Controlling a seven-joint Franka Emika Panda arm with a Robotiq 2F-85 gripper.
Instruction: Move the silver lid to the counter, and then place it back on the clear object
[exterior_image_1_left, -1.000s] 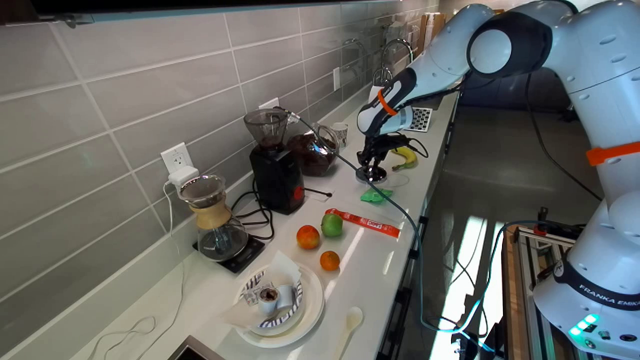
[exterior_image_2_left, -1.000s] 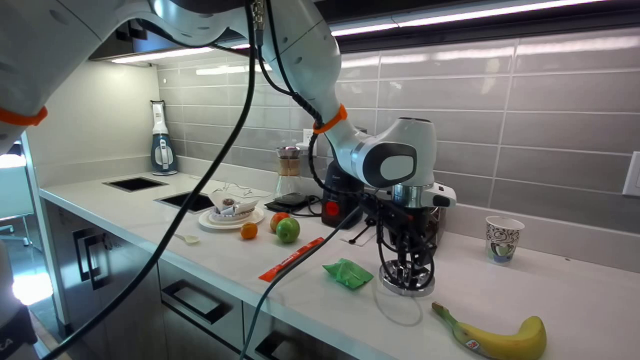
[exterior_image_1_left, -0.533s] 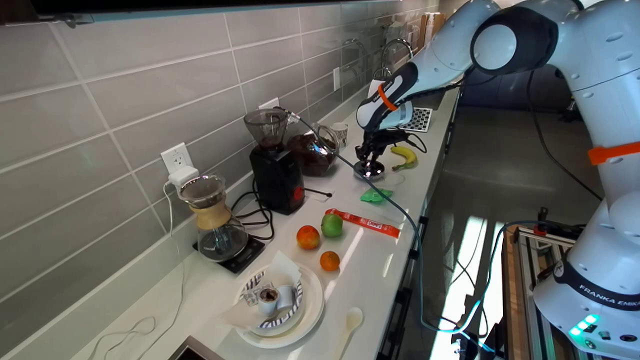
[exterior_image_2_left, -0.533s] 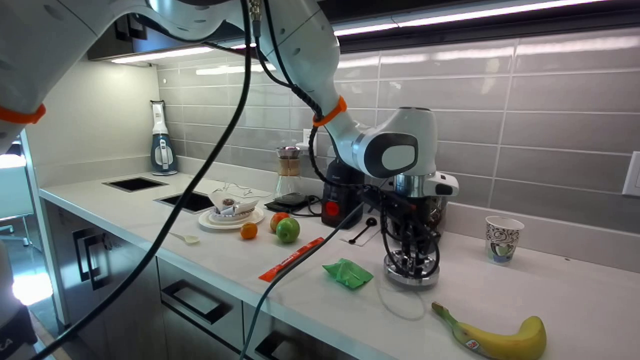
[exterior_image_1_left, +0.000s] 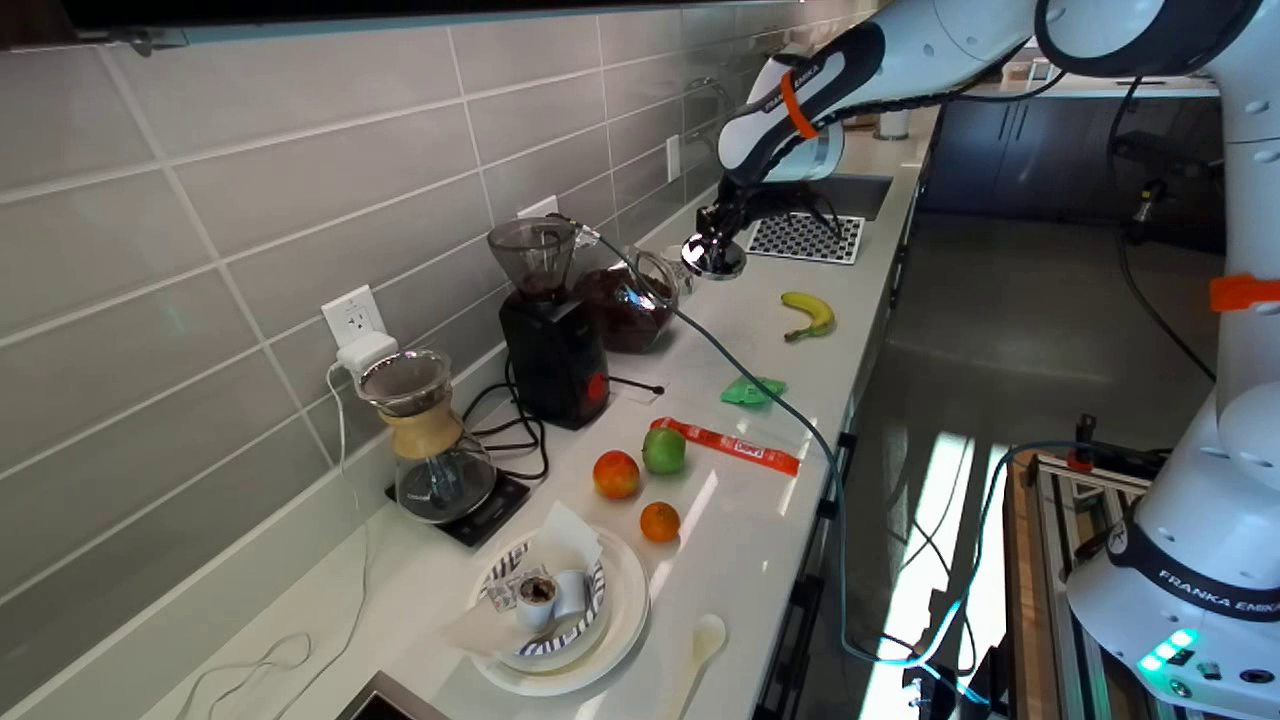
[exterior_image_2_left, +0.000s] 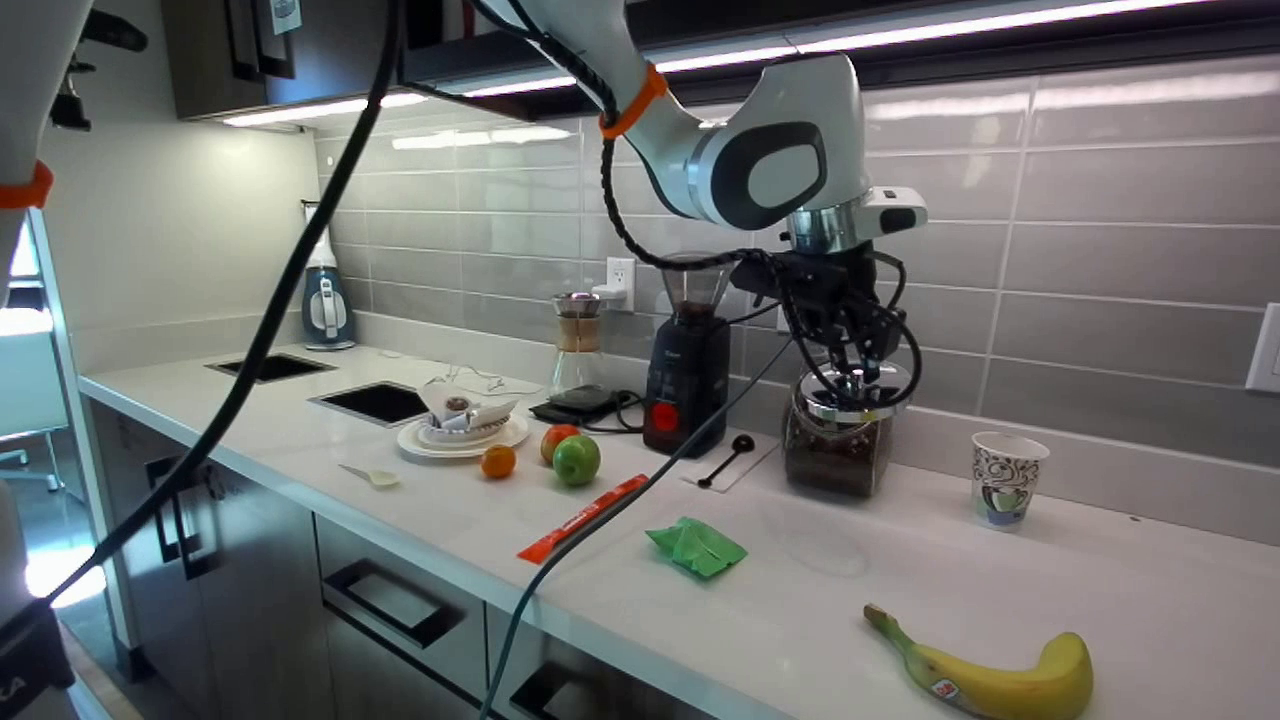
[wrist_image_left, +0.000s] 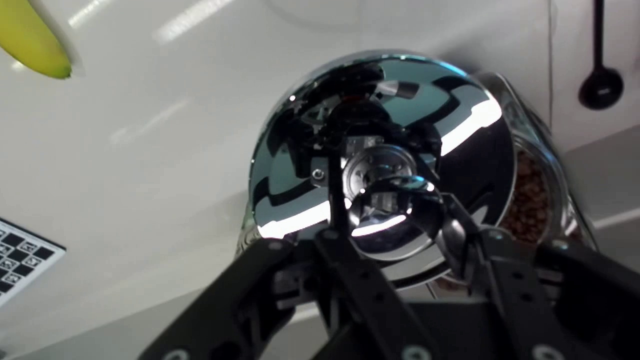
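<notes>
Near the front edge of the counter (exterior_image_2_left: 800, 625), closest to the lens in an exterior view, lies a yellow banana (exterior_image_2_left: 985, 680); farther along, toward the back edge, a patterned cup (exterior_image_2_left: 1007, 480) stands upright. Between the two edges is a crumpled green packet (exterior_image_2_left: 697, 547). Beyond it, by the back edge, sits a glass jar (exterior_image_2_left: 835, 460) of brown beans (wrist_image_left: 527, 195), and the silver lid (exterior_image_1_left: 713, 258) hangs in the air at its mouth, clear of the counter. The gripper (wrist_image_left: 395, 212) has its jaws clamped on the knob (wrist_image_left: 390, 237) of that lid. From the wrist view, beans show past the rim; whether lid and jar touch, I cannot tell. Farther on, a red packet (exterior_image_2_left: 580, 520) slants toward the front edge, a black scoop (exterior_image_2_left: 728, 462) lies nearer the back, and a black grinder (exterior_image_2_left: 688, 365) stands beside the back edge. Past these come a green apple (exterior_image_2_left: 577, 460), a reddish fruit (exterior_image_2_left: 553, 442), an orange (exterior_image_2_left: 497, 461), stacked plates (exterior_image_1_left: 630, 605), a pale spoon (exterior_image_2_left: 380, 478) by the front edge, and a glass carafe (exterior_image_2_left: 578, 335) near the back one. At the far back corner stands a blue-and-white appliance (exterior_image_2_left: 326, 300).
</notes>
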